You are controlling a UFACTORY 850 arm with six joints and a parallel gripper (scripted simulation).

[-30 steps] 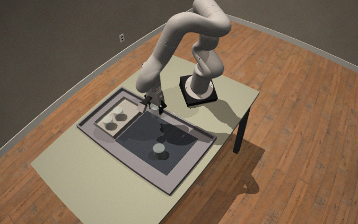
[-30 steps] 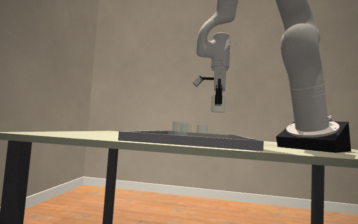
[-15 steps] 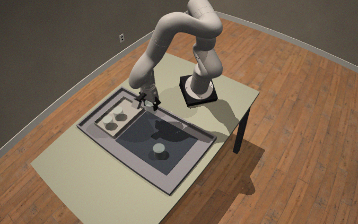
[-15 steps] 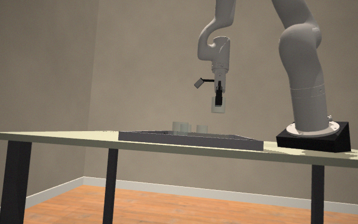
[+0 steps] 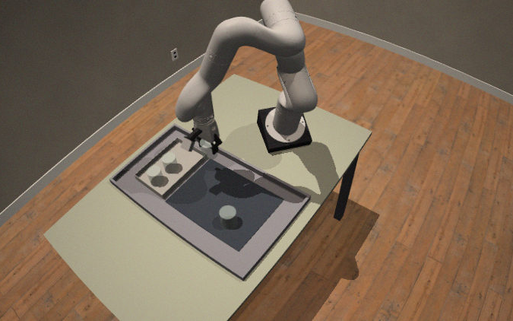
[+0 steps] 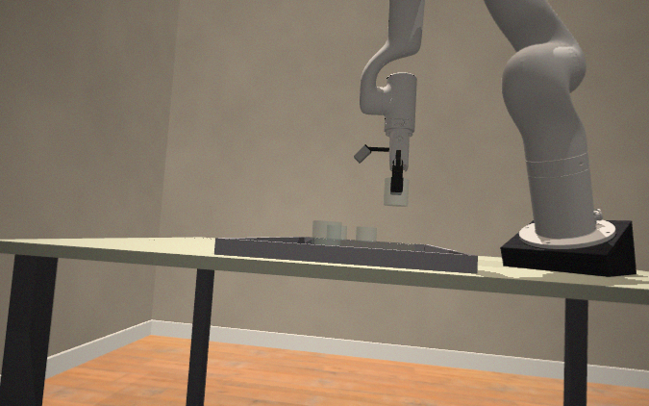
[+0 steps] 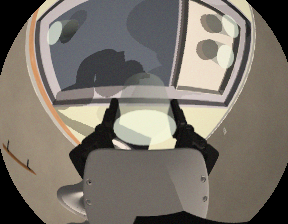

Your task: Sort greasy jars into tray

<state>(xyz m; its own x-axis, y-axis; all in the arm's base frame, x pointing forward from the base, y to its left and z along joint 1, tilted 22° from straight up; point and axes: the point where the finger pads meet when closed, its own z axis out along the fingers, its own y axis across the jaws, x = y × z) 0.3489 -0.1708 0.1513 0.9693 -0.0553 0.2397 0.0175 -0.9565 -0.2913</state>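
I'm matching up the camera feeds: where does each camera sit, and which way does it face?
Top: high above the table, looking down at an angle; arm and gripper show.
Exterior: off to the side, about table height, looking across; arm and gripper show.
Wrist: on the arm, looking past the gripper and its fingers.
Top and wrist share the mat.
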